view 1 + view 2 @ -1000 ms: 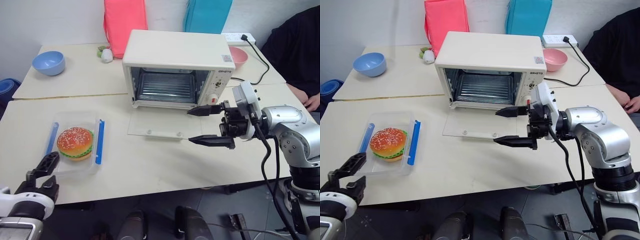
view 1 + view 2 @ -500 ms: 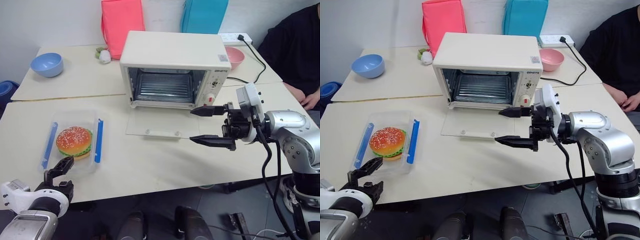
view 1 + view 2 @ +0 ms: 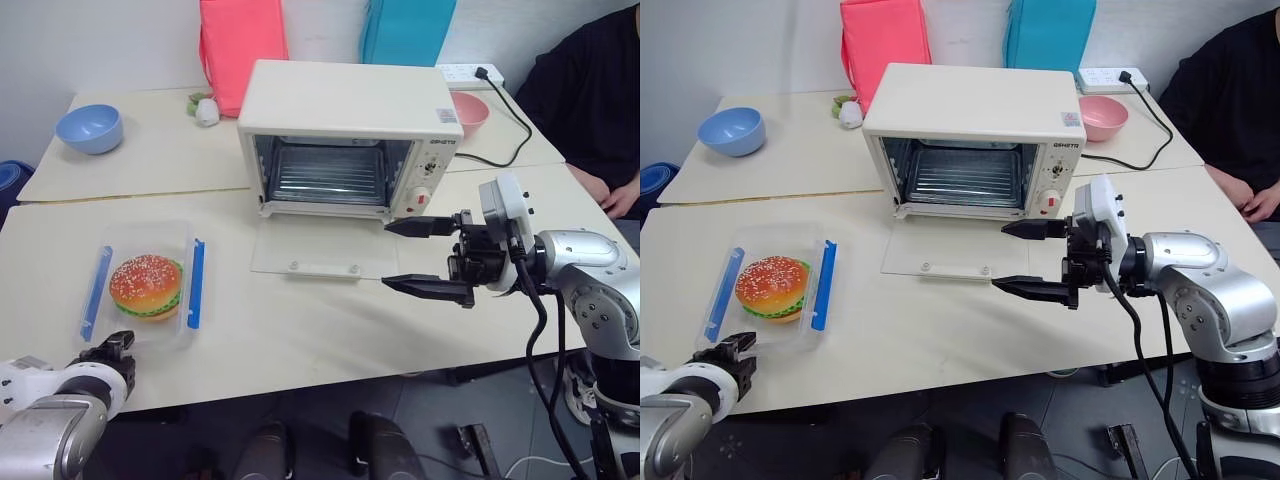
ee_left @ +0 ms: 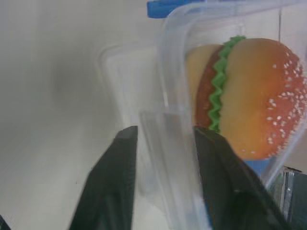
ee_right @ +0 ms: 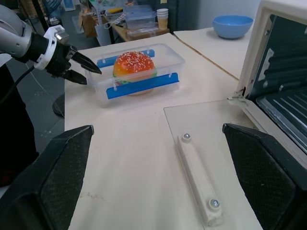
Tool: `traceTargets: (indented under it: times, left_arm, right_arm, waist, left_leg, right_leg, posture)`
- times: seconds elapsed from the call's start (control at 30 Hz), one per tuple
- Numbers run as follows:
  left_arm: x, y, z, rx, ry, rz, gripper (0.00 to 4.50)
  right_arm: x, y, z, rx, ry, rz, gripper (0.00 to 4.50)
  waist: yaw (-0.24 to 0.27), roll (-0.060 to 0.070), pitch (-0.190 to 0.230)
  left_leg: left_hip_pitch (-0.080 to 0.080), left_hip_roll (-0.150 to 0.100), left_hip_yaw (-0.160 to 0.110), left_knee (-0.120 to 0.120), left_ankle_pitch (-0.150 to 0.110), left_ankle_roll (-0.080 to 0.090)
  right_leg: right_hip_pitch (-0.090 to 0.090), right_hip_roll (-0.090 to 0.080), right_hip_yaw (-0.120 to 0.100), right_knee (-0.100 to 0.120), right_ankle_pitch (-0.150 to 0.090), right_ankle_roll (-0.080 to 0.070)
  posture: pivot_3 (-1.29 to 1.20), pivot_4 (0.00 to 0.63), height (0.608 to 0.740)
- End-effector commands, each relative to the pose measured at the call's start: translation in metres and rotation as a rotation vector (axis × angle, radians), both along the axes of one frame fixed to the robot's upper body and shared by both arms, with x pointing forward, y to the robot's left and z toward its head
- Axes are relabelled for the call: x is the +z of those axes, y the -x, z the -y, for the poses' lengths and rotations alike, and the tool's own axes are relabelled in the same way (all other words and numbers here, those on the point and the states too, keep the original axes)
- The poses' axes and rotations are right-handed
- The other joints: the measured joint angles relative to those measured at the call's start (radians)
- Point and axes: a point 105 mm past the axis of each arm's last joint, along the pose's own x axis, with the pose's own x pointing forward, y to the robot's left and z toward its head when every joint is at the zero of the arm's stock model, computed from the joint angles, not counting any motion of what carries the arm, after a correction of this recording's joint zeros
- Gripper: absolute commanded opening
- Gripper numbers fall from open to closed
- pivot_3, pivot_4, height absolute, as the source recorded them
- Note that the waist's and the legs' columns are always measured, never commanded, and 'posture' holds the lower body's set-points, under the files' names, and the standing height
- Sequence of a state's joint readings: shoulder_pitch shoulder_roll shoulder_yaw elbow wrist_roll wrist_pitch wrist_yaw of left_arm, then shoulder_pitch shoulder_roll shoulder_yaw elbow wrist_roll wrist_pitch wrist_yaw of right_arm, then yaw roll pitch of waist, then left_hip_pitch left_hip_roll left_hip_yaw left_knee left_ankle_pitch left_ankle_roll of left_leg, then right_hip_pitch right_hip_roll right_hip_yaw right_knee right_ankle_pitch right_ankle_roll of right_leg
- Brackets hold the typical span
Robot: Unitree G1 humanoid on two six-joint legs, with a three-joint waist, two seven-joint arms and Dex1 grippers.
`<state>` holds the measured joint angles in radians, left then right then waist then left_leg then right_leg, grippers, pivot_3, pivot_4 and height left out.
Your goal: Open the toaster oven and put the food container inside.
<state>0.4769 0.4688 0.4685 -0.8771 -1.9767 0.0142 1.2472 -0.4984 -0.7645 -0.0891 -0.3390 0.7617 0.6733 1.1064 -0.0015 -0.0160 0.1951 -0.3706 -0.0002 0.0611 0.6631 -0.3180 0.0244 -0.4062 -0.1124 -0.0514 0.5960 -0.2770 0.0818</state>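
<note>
The toaster oven stands at the middle of the table, its glass door folded down flat and the wire rack showing. The food container, clear with blue clips and a burger inside, lies at the front left. My left gripper sits at the container's near end; its fingers are narrowed on the clear end wall between them. My right gripper hovers open beside the oven door's right edge, pointing left, holding nothing.
A blue bowl sits at the far left and a pink bowl behind the oven. Pink and blue bags stand at the back wall. A power strip with its cable and a seated person are at the right.
My left gripper has sunk to the container's near end and its fingers have narrowed from wide open onto the end wall. The right arm has kept still.
</note>
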Motion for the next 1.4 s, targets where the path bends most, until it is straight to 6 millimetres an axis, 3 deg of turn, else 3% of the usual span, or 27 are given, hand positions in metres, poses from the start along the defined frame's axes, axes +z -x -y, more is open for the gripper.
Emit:
traceTargets:
  times: [0.03,0.17,0.37,0.47,0.53,0.6,0.7,0.87,0.93,1.13,1.27,1.4]
  left_arm:
    - [-0.004,0.005,-0.013,0.031,-0.036,-0.045,0.62]
    - [-0.003,-0.001,-0.023,-0.017,-0.119,-0.050,0.06]
    - [0.009,-0.012,-0.050,-0.144,-0.327,-0.073,0.06]
    - [0.021,-0.023,-0.056,-0.240,-0.410,-0.035,0.06]
    - [0.043,-0.040,-0.056,-0.371,-0.496,0.061,0.06]
    - [0.069,-0.058,-0.041,-0.558,-0.564,0.192,0.06]
    - [0.090,-0.069,-0.021,-0.760,-0.618,0.274,0.06]
    - [0.099,-0.082,0.020,-1.084,-0.672,0.267,0.06]
    - [0.101,-0.088,0.030,-1.151,-0.677,0.265,0.06]
    - [0.104,-0.135,0.071,-1.231,-0.688,0.221,0.06]
    - [0.106,-0.158,0.088,-1.257,-0.718,0.176,0.06]
    - [0.106,-0.171,0.107,-1.342,-0.743,0.138,0.06]
  right_arm:
    - [0.012,0.006,0.003,0.002,-0.009,0.047,4.50]
    - [0.015,0.006,0.004,-0.004,-0.019,0.046,4.50]
    - [0.016,0.006,0.006,-0.020,-0.032,0.039,4.50]
    - [0.015,0.006,0.007,-0.029,-0.033,0.034,4.50]
    - [0.014,0.006,0.009,-0.033,-0.031,0.030,4.50]
    - [0.013,0.007,0.011,-0.041,-0.028,0.026,4.50]
    - [0.013,0.006,0.015,-0.056,-0.026,0.027,4.50]
    - [0.017,0.005,0.024,-0.117,-0.030,0.048,4.50]
    - [0.017,0.004,0.028,-0.142,-0.027,0.056,4.50]
    - [0.012,0.009,0.043,-0.228,-0.017,0.060,4.50]
    - [0.009,0.014,0.048,-0.259,0.006,0.070,4.50]
    - [0.011,0.019,0.052,-0.275,0.026,0.094,4.50]
  waist:
    - [0.001,0.000,0.000]
    - [0.002,0.000,0.000]
    - [-0.001,0.000,0.000]
    - [-0.002,0.000,0.000]
    - [-0.001,0.000,0.000]
    - [0.005,0.000,0.000]
    - [0.005,0.001,0.001]
    - [-0.004,0.003,0.002]
    - [-0.005,0.003,0.002]
    - [0.016,0.004,0.003]
    - [0.025,0.002,0.004]
    - [0.025,0.001,0.005]
  left_leg:
    - [0.000,0.000,0.000,0.000,0.000,0.000]
    - [-0.001,0.001,0.000,0.000,0.000,0.000]
    - [-0.001,0.002,0.000,-0.001,-0.001,-0.002]
    - [-0.001,0.002,0.000,-0.002,-0.002,-0.005]
    - [-0.001,0.003,0.000,-0.004,-0.003,-0.006]
    - [-0.002,0.003,-0.001,-0.005,-0.002,-0.008]
    - [-0.004,0.003,-0.002,-0.005,-0.002,-0.009]
    - [-0.003,0.002,0.000,-0.009,-0.005,-0.006]
    - [-0.004,0.002,0.000,-0.013,-0.004,-0.006]
    - [-0.007,0.002,0.000,-0.013,-0.003,-0.008]
    - [-0.008,0.000,0.005,-0.009,-0.002,-0.005]
    - [-0.012,0.001,0.004,0.000,-0.001,-0.004]
  right_leg:
    - [0.000,0.000,0.000,0.000,0.000,0.000]
    - [0.000,0.000,-0.001,-0.001,-0.001,-0.001]
    - [-0.001,0.000,-0.002,-0.001,-0.001,-0.002]
    - [-0.003,0.000,-0.002,-0.001,-0.001,-0.002]
    - [-0.004,0.000,-0.002,-0.001,-0.001,-0.002]
    - [-0.005,0.000,-0.005,0.000,-0.001,-0.002]
    - [-0.006,-0.001,-0.010,-0.001,-0.001,-0.002]
    - [-0.008,-0.003,-0.011,-0.001,0.005,0.007]
    - [-0.011,-0.002,-0.012,-0.001,0.004,0.006]
    - [-0.014,0.002,-0.016,0.006,0.003,0.004]
    - [-0.014,0.004,-0.019,0.006,0.005,0.010]
    - [-0.013,0.008,-0.019,0.006,0.008,0.015]
  posture:
    - [0.00,0.150,0.740]
    - [0.00,0.150,0.740]
    - [0.00,0.150,0.740]
    - [0.00,0.150,0.740]
    - [0.00,0.150,0.740]
    - [0.00,0.150,0.740]
    - [0.00,0.150,0.740]
    - [0.00,0.150,0.740]
    - [0.00,0.150,0.740]
    - [0.00,0.150,0.740]
    - [0.00,0.150,0.740]
    - [0.00,0.150,0.740]
